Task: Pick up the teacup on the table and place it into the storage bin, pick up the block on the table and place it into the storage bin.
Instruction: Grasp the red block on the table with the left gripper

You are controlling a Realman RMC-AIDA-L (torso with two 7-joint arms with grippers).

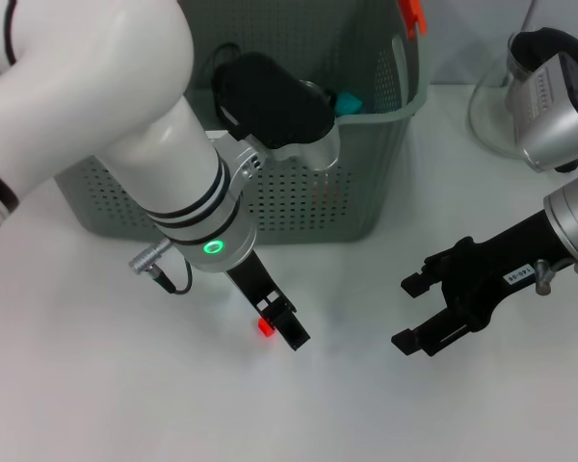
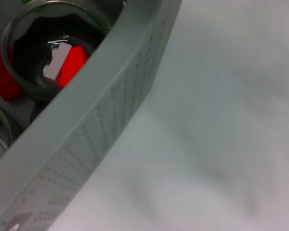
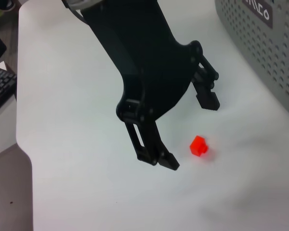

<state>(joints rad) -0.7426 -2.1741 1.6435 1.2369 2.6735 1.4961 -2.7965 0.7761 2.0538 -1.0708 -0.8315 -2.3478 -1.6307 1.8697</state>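
From the head camera, a grey-green perforated storage bin [image 1: 308, 183] sits at the far side of a white worktop [image 1: 96, 385], with an orange handle clip [image 1: 413, 15] at its far right corner. The left arm reaches across the bin's near wall, and its black left claw [image 1: 279, 322] hangs low over the worktop just in front of the bin; a small red block [image 1: 266, 327] shows right beside its tip, and from here you cannot tell how its fingers stand. The right claw [image 1: 411, 311] hovers to the right, well apart from the block, its two black fingers spread open and holding nothing. From the left wrist camera, the bin's rim [image 2: 96, 115] crosses the picture, and inside the bin lies a clear glass teacup [image 2: 43, 48] with red pieces showing through and beside it; bare worktop lies outside the wall. From the right wrist camera, the left claw [image 3: 192, 132] appears farther off with its fingers apart, and the red block [image 3: 199, 146] rests on the worktop between them, touched by neither; the bin's wall with a black label [image 3: 256, 9] stands at the far side.
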